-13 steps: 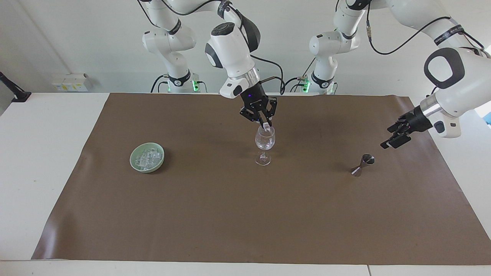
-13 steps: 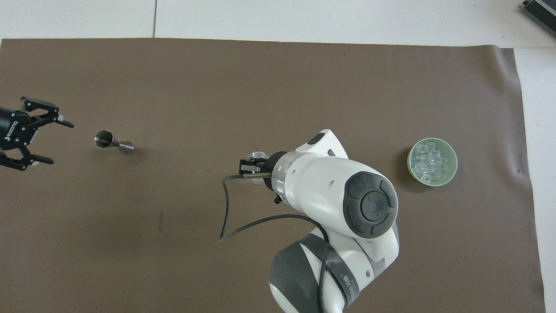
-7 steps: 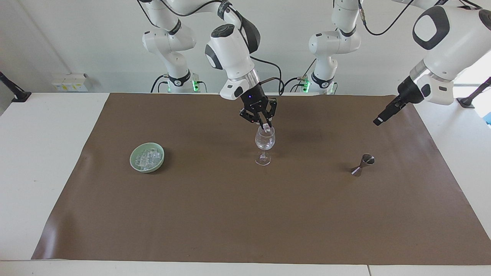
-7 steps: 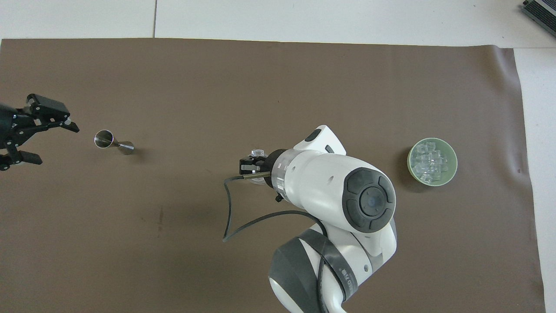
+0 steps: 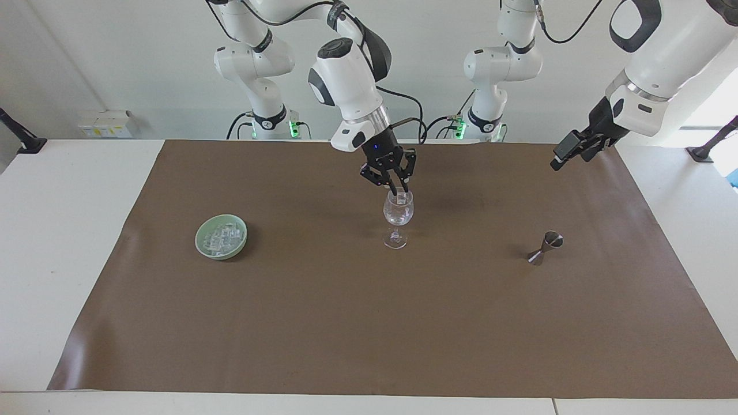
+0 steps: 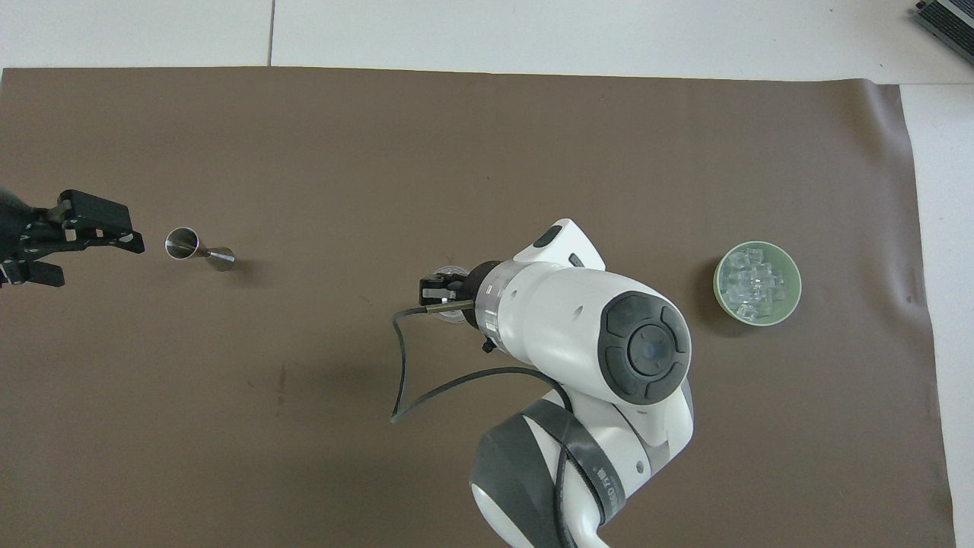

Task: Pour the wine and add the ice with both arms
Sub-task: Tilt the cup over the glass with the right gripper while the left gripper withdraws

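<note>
Hovering just above the wine glass [image 5: 398, 214], the right gripper [image 5: 398, 188] looks barely parted, dropping 1 cube; release squarely over the bowl. Remaining ice [image 5: 221, 238] sits in the green dish [image 5: 201, 235]. The left gripper [image 5: 568, 151] waits spread wide.

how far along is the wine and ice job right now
Done: the jigger stands upright on the mat near the left arm's end, and the left claw hangs above the mat, open and empty. In hand: the right claw is at the wine glass rim, dropping ice. Left: more cubes wait in the green bowl.
</note>
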Controlling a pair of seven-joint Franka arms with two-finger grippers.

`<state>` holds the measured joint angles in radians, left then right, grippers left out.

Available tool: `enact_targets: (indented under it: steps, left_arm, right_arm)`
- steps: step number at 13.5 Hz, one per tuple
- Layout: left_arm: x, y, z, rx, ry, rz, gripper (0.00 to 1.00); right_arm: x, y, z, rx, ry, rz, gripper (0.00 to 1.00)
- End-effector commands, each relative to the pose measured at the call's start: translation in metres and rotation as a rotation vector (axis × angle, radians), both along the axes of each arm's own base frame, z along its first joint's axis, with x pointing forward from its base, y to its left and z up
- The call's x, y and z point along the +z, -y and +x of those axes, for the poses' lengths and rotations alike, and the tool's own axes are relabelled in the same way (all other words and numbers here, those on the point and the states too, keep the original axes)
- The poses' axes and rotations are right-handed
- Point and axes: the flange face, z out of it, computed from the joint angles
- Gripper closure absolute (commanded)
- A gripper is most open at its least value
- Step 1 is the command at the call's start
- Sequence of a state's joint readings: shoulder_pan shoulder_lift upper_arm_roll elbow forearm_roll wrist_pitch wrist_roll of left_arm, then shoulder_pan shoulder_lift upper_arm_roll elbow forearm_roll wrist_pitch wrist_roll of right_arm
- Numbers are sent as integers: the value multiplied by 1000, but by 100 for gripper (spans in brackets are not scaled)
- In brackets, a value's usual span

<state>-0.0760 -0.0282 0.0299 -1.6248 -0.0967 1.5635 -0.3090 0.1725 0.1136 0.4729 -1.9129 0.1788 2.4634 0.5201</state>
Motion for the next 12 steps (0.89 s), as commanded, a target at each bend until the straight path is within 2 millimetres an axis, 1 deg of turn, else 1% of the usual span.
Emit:
enact_targets:
  steps: [1,2,3,4,5,6,7,8,9,10,11,12]
  left_arm:
    - [22,-1,-8,-92,33,51,0]
    - [22,-9,-9,-122,23,48,0]
    - [26,-13,-10,-162,28,42,0]
    - [30,-19,-11,-194,28,38,0]
    - [32,-31,-12,-201,26,27,0]
    - [32,-45,-14,-167,18,-9,0]
    - [39,-55,-21,-147,21,-30,0]
    - [38,-61,-24,-137,10,-32,0]
    - [40,-64,-27,-133,1,-33,0]
    - [39,-65,-27,-133,-9,-32,0]
    - [42,-69,-29,-127,-3,-25,0]
    - [52,-66,-33,-133,18,-20,0]
  right_arm:
    - [-1,0,3,10,14,8,42]
    - [0,0,3,9,13,9,35]
    - [1,0,4,10,18,11,22]
    - [4,0,4,10,21,14,6]
    - [6,2,7,5,26,15,0]
    - [9,7,10,-2,27,11,0]
    - [12,15,12,-6,32,-8,0]
    - [19,27,15,-15,36,-35,0]
    - [26,41,19,-29,34,-60,0]
    - [33,59,25,-45,40,-101,0]
    - [39,78,29,-57,46,-153,0]
    - [48,92,32,-70,52,-191,0]
